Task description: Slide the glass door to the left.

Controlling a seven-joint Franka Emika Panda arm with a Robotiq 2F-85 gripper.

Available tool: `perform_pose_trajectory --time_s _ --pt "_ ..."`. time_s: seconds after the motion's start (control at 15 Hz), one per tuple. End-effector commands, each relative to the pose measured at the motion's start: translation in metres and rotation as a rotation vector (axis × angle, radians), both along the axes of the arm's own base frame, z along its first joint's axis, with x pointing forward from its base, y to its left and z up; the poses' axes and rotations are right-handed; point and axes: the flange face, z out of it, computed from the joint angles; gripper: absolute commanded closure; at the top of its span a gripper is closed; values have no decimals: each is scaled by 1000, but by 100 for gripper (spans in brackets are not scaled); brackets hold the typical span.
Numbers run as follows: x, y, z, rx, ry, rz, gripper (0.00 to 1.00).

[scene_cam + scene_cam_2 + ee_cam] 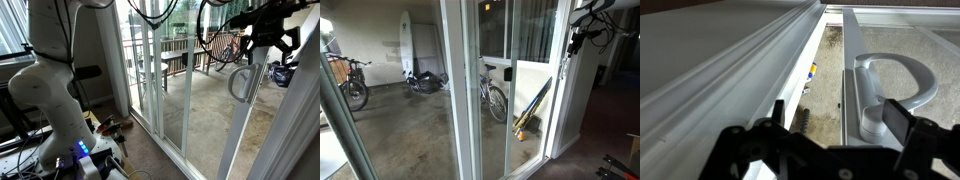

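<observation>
"Since I can't see the room, where is the glass door [215, 110] [540, 100]?"

"Toward the right of the glass wall in both exterior views. It is a tall clear pane in a slim white frame, standing upright. A grey loop handle [243, 82] sits on the upright edge at the right side of the pane."

"And the robot's hand?"

"The dark hand [262, 38] hangs high on the right, just above the handle. In the wrist view its two fingers [910, 130] are spread wide and grip nothing. The near foot of the handle lies between them, just beside the finger on the right. I cannot tell whether the two touch. The white door frame runs away from the hand, just left of the handle."

"What else is in the room?"

"The white arm [50, 85] fills the near left of an exterior view, with a small blue light low on its base."

"And beyond the glass?"

"A bare concrete floor. A bicycle [492, 95] stands behind the panes, and a second bicycle [350, 80] stands far to the left. A white surfboard [408, 45] leans upright against the far wall."
</observation>
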Motion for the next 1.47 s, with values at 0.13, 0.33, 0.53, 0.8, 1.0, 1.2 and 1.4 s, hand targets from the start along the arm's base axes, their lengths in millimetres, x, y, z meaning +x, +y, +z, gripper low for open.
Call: perform_pose_trajectory --time_s 0.13,0.33,0.53,0.8,1.0,1.2,1.4 --pt "-5 9 -17 -30 -40 103 0" --pt "-11 14 -16 -34 -79 118 0" --pt "-16 21 -20 -36 -106 136 0" --pt "-19 26 -20 -7 -143 138 0" --pt "-20 28 -17 25 -175 133 0" --pt "-16 27 -18 58 -189 114 0" --pt "-11 26 -22 99 -175 106 0"
